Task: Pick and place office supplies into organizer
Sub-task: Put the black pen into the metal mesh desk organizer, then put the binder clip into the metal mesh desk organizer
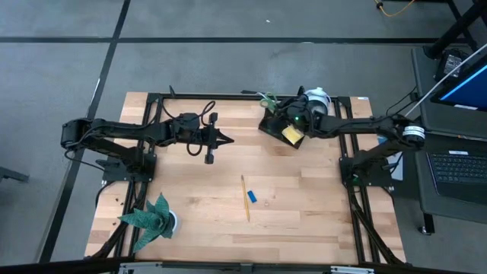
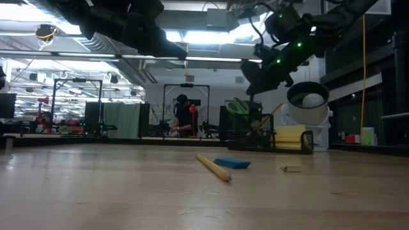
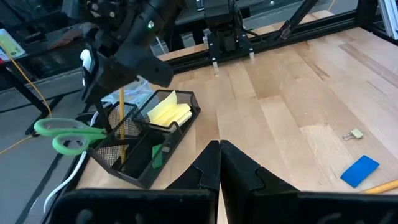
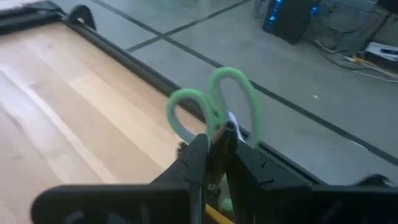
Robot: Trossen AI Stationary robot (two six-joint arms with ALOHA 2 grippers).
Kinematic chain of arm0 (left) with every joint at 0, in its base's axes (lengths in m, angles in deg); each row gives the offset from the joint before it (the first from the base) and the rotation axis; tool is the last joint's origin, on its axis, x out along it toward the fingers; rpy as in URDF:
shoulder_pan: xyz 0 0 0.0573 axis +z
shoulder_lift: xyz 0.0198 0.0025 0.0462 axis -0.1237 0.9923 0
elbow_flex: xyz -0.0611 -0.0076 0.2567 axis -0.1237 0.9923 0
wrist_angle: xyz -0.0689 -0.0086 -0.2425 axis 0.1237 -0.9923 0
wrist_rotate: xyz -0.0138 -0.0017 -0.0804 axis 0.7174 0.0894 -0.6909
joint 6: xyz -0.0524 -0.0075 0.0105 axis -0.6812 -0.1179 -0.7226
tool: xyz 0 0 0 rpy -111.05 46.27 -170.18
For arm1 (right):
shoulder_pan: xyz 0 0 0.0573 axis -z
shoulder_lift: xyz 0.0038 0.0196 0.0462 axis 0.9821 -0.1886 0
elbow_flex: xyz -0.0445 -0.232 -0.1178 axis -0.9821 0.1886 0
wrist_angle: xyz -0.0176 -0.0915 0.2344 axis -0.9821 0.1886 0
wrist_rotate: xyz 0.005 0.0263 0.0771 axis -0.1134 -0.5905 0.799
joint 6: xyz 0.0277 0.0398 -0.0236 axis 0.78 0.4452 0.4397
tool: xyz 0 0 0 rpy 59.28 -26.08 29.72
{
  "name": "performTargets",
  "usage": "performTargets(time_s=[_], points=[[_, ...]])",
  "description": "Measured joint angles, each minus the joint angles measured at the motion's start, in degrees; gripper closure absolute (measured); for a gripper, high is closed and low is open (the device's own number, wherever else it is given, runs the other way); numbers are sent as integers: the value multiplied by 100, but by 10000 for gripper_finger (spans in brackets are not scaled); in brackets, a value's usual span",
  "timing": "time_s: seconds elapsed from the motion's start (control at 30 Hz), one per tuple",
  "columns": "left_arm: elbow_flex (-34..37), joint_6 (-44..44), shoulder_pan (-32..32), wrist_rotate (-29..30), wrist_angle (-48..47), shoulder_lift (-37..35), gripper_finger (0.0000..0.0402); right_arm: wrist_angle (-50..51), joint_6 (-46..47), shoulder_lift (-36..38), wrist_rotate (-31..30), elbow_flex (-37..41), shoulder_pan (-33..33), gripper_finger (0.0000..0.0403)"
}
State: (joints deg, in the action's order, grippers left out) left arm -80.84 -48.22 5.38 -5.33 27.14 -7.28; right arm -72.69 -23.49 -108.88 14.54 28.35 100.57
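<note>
One binder clip (image 3: 355,134), perhaps, left-wrist and low views.

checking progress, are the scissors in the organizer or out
In. The scissors stand in the organizer, green handles sticking out the top; the right gripper is shut at them.

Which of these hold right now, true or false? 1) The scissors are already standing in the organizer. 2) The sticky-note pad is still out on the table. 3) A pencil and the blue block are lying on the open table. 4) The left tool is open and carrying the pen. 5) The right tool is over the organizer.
1) True: the green-handled scissors stand in the organizer, handles up.
2) False: the yellow sticky-note pad sits in an organizer compartment.
3) True: a pencil and the blue block lie side by side mid-table.
4) False: the left tool is shut and empty, hanging over bare table.
5) True: the right tool hangs above the organizer.
</note>
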Motion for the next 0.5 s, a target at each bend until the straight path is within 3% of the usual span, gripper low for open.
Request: performTargets(time_s=[0.27,0.5], points=[[0,-18,0,0,0,0,400,-385,312,-294,306,0,95,362],[0,-18,0,0,-2,0,398,-314,336,-297,317,0,95,275]])
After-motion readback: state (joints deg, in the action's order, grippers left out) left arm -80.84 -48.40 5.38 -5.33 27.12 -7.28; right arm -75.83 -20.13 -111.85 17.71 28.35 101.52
